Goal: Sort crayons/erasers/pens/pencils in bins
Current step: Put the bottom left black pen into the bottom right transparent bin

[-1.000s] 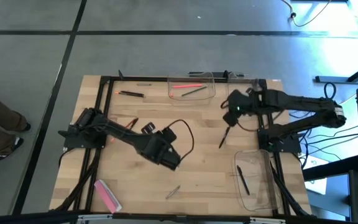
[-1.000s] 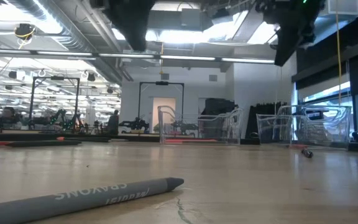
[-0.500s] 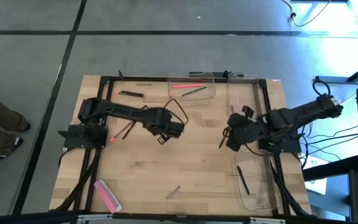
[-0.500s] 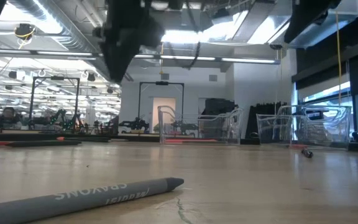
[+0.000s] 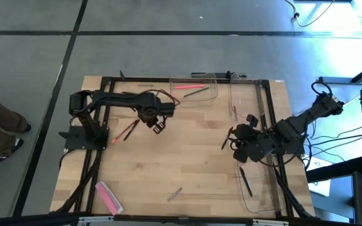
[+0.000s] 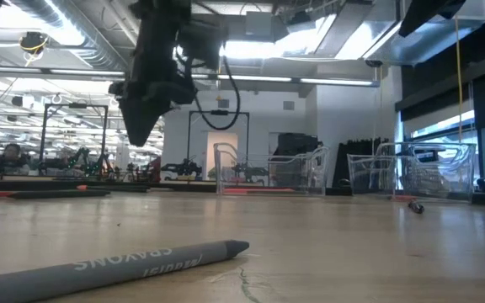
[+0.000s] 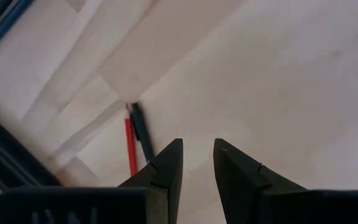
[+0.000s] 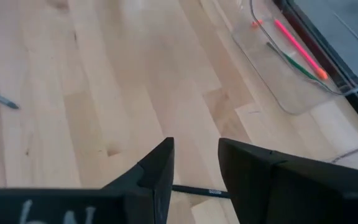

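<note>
Since a second ago, the left arm has been drawn back from the worktop's middle toward ten o'clock, and the right arm has been swung from one o'clock down to about three o'clock. The left gripper [image 5: 158,124] is now held above the bare wood near a red pencil [image 5: 129,131] and a dark pen [image 7: 140,128] lying side by side; its jaws are parted with nothing between them. The right gripper [image 5: 235,143] is hung just beside a black pen [image 5: 225,140] at three o'clock, jaws likewise released and empty.

The eraser [image 5: 108,196] is seen at seven o'clock on the worktop [image 5: 193,163], near the front-left corner, well apart from both arms. It is laid flat, its long axis run from eleven o'clock to five o'clock. It is judged light, slightly soft and grippy; it would best be taken across its narrow width near the middle.

Three bins are set out: one [image 5: 193,88] at twelve o'clock holding thin sticks, one [image 5: 247,94] at one o'clock, one [image 5: 256,182] at five o'clock holding a dark pen. A grey crayon [image 6: 116,265] is left at six o'clock, unsorted.
</note>
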